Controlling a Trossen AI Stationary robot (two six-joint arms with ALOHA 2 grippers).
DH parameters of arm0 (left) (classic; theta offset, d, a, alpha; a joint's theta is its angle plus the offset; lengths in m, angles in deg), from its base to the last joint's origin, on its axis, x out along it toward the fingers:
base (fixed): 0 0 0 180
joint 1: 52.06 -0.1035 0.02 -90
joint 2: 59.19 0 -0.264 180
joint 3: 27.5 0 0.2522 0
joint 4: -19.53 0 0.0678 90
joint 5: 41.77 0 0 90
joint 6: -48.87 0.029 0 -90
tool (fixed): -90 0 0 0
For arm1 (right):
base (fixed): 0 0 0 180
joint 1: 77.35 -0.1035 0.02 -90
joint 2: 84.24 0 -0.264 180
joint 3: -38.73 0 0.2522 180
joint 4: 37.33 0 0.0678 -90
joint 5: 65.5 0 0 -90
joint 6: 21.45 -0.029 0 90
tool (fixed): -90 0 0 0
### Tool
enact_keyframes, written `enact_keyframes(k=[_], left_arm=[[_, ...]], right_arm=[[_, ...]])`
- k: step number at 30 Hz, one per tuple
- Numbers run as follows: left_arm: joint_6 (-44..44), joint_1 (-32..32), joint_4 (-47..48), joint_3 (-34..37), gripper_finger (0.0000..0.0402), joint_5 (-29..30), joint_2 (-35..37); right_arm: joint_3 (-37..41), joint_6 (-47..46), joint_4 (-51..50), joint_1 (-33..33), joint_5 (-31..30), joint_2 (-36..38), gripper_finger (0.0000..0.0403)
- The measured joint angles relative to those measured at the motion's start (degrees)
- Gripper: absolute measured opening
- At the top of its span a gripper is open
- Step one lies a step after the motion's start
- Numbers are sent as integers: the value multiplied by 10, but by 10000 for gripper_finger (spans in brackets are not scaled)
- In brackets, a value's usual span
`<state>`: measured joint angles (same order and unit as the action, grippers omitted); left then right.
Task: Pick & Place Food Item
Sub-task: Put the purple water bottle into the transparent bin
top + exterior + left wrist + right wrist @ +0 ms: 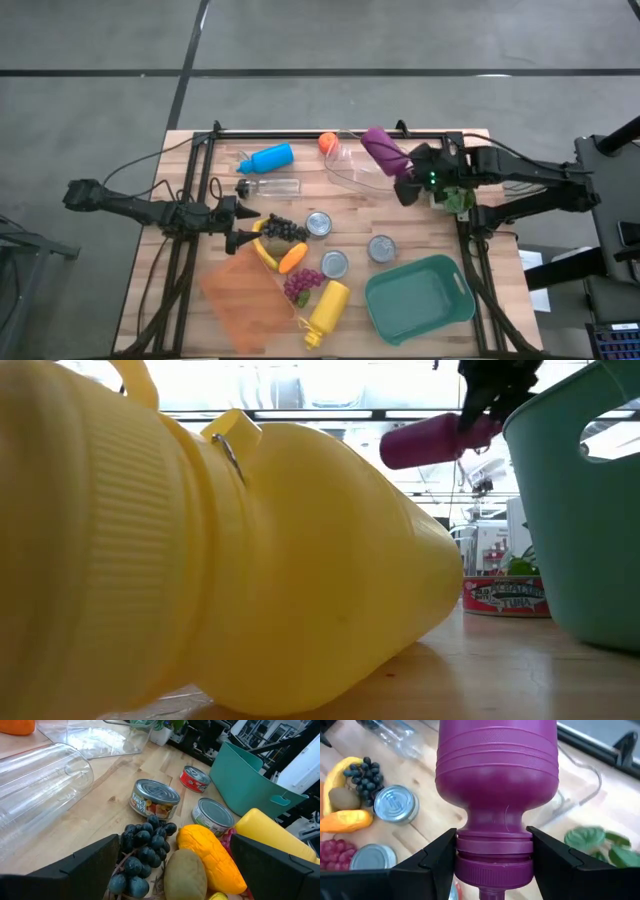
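Note:
A purple bottle (381,150) hangs in the air over a clear plastic container (348,168) at the table's far side, with my right gripper (405,175) shut on it. In the low view the purple bottle (425,440) floats high above the tabletop. My left gripper (243,226) stands open at the table's left. Just ahead of its fingers lie dark grapes (145,851), a kiwi (185,875) and an orange mango-like fruit (212,856); it touches none of them. My right gripper pinches the bottle's narrow neck (495,843), just above the cap, between its two fingers. The fingers (438,856) lie across the bottle and come from the table's right, slanting down. The bottle is lifted clear, its wide body (496,775) sticking out past the fingertips.
A teal bin (445,305) stands near right. A yellow bottle (329,310), red grapes (301,285), an orange board (240,298) and three cans (319,224) fill the middle. A blue bottle (268,158), a clear bottle (272,187) and an orange (327,141) lie farther back.

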<state>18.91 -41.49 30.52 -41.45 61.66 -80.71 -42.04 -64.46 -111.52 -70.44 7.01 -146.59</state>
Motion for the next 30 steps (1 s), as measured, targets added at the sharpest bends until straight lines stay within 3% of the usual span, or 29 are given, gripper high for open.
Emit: enact_keyframes(k=[13,23,30], left_arm=[[0,0,0,0,384,0,0],[0,0,0,0,384,0,0],[0,0,0,0,384,0,0]], right_arm=[[0,124,-34,119,110,-32,203],[-11,129,-106,186,190,-35,203],[-20,102,-153,189,193,-35,203]])
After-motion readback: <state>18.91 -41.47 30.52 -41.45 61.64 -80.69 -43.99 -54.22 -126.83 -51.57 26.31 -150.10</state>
